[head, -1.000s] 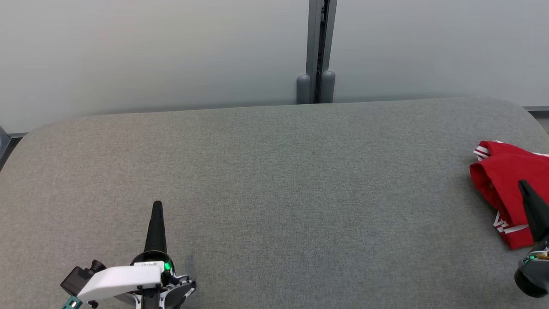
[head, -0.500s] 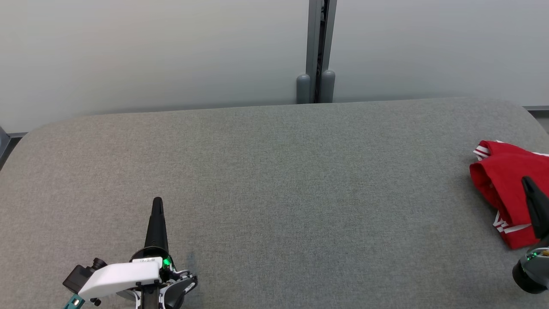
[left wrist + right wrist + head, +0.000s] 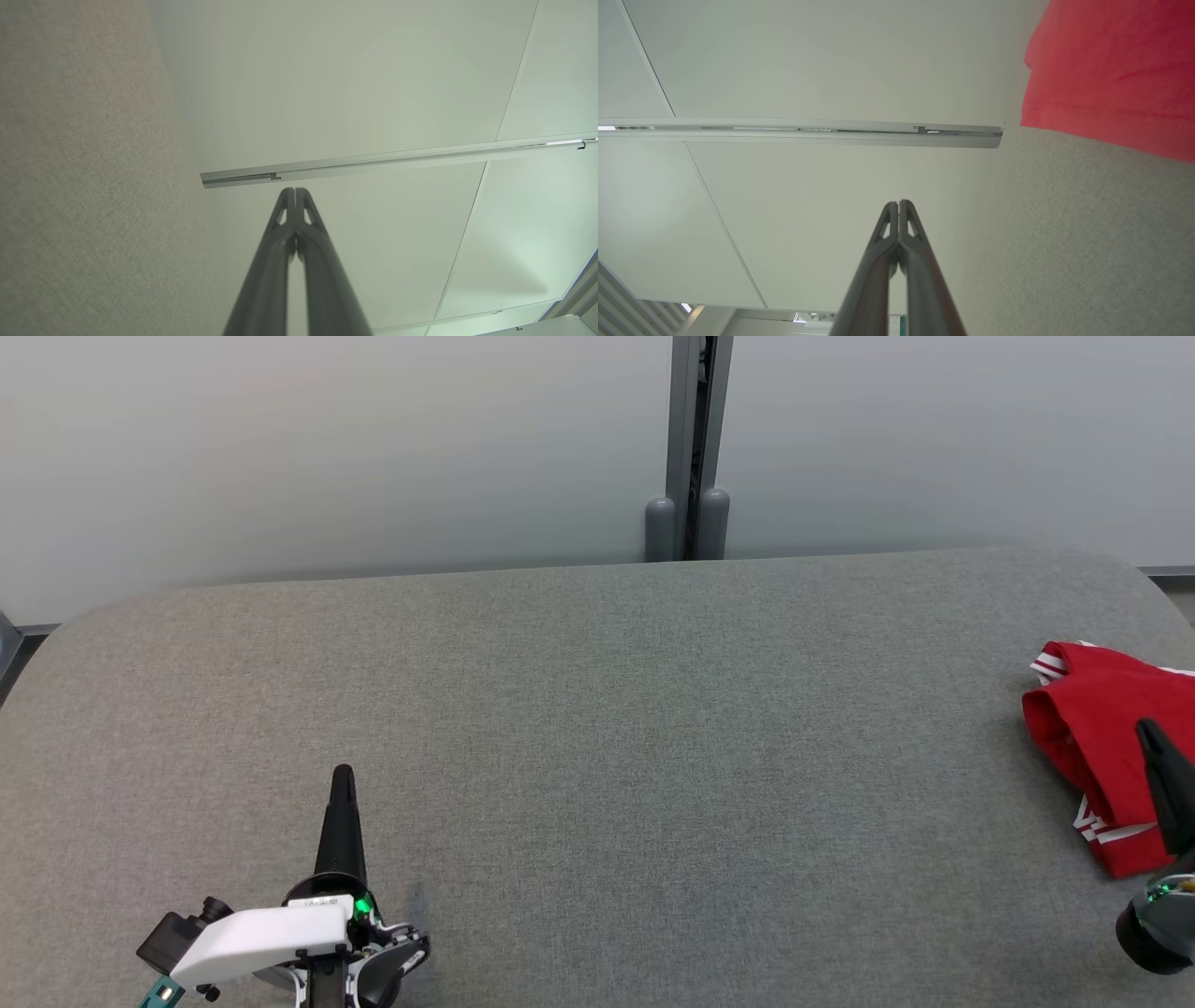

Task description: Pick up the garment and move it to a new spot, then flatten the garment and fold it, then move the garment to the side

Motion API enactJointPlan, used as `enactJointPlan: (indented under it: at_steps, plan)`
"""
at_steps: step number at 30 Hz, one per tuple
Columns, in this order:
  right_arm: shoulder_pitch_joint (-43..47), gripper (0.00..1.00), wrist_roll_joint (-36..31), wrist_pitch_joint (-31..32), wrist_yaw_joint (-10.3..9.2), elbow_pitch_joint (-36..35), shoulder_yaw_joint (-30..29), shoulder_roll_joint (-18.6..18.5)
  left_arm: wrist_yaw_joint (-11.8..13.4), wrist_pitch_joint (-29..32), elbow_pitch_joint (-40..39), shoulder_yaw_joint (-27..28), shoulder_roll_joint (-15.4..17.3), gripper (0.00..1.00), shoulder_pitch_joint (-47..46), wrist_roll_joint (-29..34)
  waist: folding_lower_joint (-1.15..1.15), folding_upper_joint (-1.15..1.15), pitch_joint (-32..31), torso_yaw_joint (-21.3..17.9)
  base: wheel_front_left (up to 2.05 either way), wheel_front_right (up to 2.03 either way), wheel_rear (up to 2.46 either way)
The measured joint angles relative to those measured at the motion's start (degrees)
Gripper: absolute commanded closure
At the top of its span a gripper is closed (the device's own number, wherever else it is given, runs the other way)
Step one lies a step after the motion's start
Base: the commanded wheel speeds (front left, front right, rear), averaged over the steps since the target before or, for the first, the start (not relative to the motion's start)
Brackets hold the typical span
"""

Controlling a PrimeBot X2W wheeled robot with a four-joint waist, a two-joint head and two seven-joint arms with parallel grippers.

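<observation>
Head view puts the garment [image 3: 1088,709] at the far right of the frame, cut by the edge: a red piece with white stripes, doubled over itself in a loose lump on the grey table [image 3: 597,728]. The left gripper [image 3: 342,777] sits at the lower left and the right gripper [image 3: 1145,732] at the lower right, both pointing up the frame. That looks like a parked pose rather than a reach.

In the left wrist view the fingers [image 3: 280,242] are pressed together on nothing, aimed at the pale wall [image 3: 350,93]. The right wrist view shows the same: fingers [image 3: 920,252] closed and empty. The red cloth lies off in the upper right of that frame, with grey table between it and the tips. So the overlap of tip and cloth in the head view is, I judge, only one thing standing in front of the other, not a touch.

Lying at the side like this, the garment fits two stages: waiting to be fetched to a new spot, or already folded and set aside. The fold is too rough and too cropped to settle which
</observation>
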Motion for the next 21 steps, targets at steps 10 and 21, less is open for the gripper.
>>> enactJointPlan:
  at_steps: [10,21]
  plan:
    - [0.01,1.00,0.08,-0.07,0.00,0.01,0.13,-0.12,0.00,0.00,0.01,0.00,0.00,1.00,-0.01,0.00,0.00,0.00,0.00,0.00,0.00,0.00,0.00]
    - [0.01,1.00,0.15,-0.09,0.00,0.01,0.25,-0.21,0.00,0.00,0.01,0.01,0.00,1.00,-0.01,0.00,0.00,0.00,0.00,0.00,0.00,0.00,0.00]
